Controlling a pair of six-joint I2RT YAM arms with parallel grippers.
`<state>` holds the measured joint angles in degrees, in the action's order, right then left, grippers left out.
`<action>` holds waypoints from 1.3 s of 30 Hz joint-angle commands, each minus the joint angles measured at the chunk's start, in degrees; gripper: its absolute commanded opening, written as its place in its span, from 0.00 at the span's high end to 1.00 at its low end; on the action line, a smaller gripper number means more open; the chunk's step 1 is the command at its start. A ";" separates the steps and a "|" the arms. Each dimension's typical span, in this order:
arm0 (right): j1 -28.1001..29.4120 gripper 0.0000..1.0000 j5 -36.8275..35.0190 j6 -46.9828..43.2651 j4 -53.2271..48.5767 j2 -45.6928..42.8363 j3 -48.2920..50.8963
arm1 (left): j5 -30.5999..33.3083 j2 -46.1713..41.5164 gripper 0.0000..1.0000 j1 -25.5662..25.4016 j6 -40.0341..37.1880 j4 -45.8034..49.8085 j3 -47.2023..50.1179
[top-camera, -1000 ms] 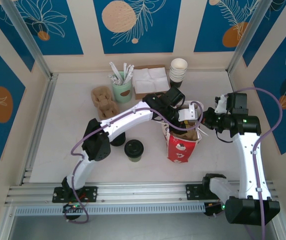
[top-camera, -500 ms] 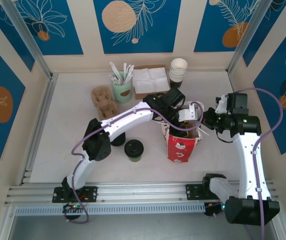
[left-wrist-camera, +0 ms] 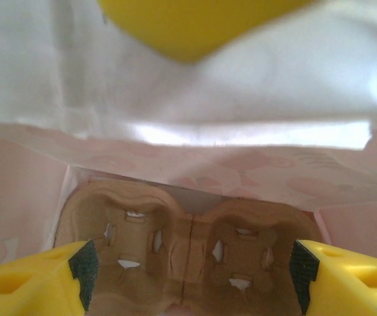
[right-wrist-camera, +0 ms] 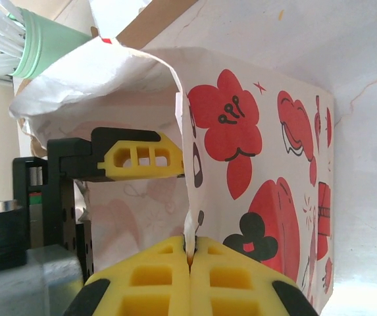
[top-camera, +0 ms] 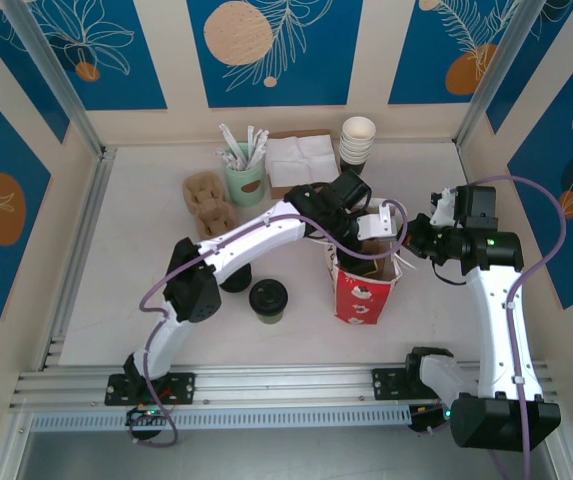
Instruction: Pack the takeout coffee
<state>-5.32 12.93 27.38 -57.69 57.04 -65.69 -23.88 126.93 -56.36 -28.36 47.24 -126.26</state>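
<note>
The paper bag (right-wrist-camera: 241, 151) is clamped at its rim by the right gripper (right-wrist-camera: 189, 253). The left gripper (left-wrist-camera: 193, 266) is spread wide, empty, over a cup carrier (left-wrist-camera: 188, 227).

place: likely lab booth staged as café | cues: aluminium frame (top-camera: 266, 385), printed wall panels (top-camera: 306, 60), cup stack (top-camera: 357, 140)

Bright, even light, soft shadows; inside the paper bag (left-wrist-camera: 254, 178) the left wrist view is blurred with white glare.

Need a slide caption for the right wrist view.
Right end effector pinches the floral paper bag by its rim, mouth open, with a left end effector finger inside.
</note>
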 commanded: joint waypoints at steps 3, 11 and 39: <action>0.14 0.99 2.96 1.53 -0.45 -0.70 1.88 | -1.09 -3.17 0.21 -1.00 1.20 4.26 -4.25; 0.14 0.98 6.14 4.30 2.64 0.03 2.41 | -0.36 -7.96 0.23 -1.03 4.07 2.19 -5.77; 3.56 0.41 -7.48 -2.17 -2.16 9.79 -11.38 | 21.93 -23.34 0.20 0.53 18.06 2.54 1.58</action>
<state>-3.09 8.19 26.46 -58.33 65.10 -75.53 -6.39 105.67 -56.38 -14.41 50.37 -127.28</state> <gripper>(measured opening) 0.592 0.797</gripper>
